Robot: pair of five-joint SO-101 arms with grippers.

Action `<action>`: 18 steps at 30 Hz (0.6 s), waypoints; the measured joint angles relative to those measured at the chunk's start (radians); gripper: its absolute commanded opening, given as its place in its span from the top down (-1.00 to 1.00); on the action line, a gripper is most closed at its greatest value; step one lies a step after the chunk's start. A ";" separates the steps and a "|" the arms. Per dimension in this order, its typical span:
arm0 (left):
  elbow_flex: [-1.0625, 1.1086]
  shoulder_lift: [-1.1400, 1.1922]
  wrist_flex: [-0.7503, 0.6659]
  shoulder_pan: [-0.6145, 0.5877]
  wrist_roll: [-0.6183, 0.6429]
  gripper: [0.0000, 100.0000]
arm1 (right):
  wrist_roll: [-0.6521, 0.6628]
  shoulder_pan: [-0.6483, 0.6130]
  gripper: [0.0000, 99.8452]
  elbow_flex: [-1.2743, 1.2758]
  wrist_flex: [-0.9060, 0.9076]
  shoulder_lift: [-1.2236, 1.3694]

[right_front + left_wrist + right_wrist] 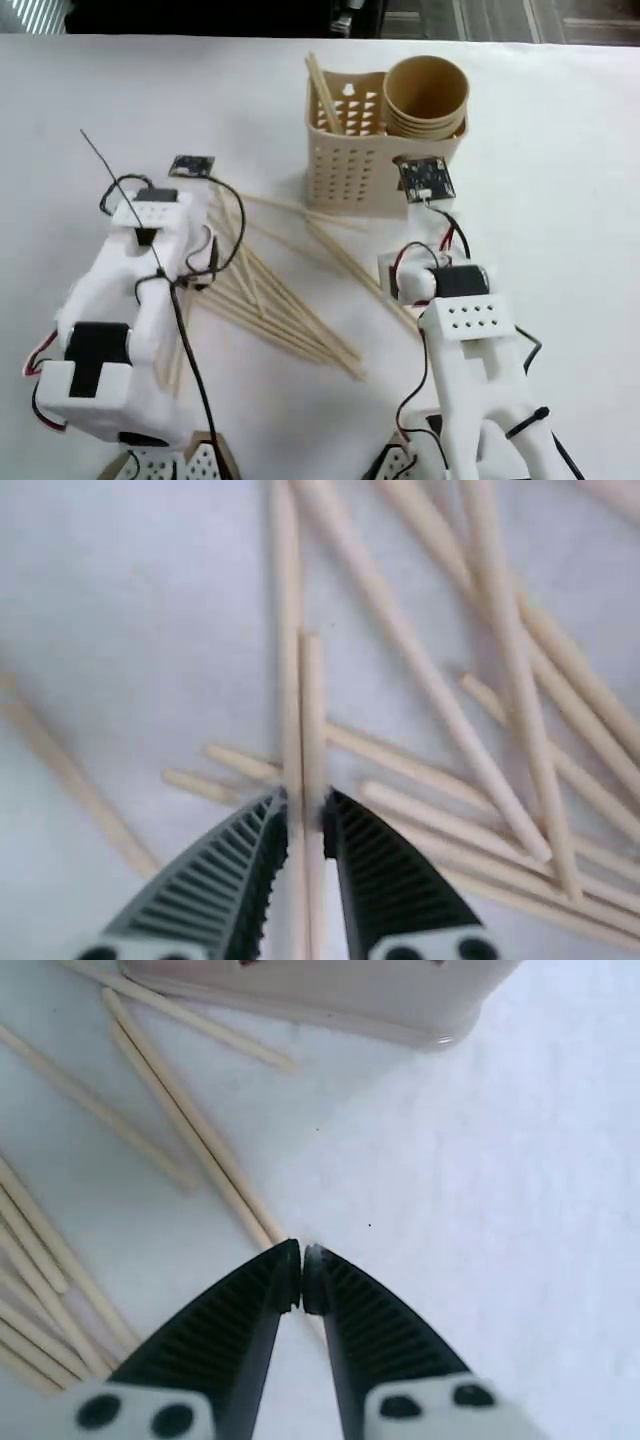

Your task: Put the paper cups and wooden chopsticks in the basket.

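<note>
The left gripper (305, 805) has its jaws drawn in to a narrow gap, pinching two chopsticks (312, 710) that lie side by side and touching. Their long axis runs straight out ahead of the jaws, in line with the gripper. One of the two stops short of the other. I cannot tell whether the pair is off the table (560, 200) or resting on it.

Around them the loose chopsticks (290, 320) lie flat in a crossed fan off the front left corner of the basket (350, 175). Most slant from near that corner away toward the arm bases.

The right gripper (301, 1260) has its jaws pressed together, tips touching and gripping nothing. It hangs low over the table just in front of the basket, toward its right front corner. A twin stick (192, 1125) runs slantwise from the basket's front wall to the jaw tips.

The basket stands upright, pale and perforated. A nested stack of paper cups (427, 95), mouths up, sits in its right end. The standing chopsticks (325, 95) are in its left end, tops leaning away from the cups.
</note>
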 measured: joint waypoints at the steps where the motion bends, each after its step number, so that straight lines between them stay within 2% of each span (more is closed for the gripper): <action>1: -0.005 -0.005 -0.005 0.018 -0.002 0.95 | 0.000 0.000 0.96 0.000 0.000 0.000; 5: -0.058 0.006 0.037 0.052 0.003 0.95 | 0.000 0.003 0.96 0.000 0.000 0.000; 13: -0.255 0.006 0.218 0.064 0.002 0.95 | 0.000 0.000 0.96 0.000 0.000 0.000; 18: -0.285 0.006 0.258 0.064 -0.008 0.95 | 0.000 0.002 0.96 0.000 0.000 0.000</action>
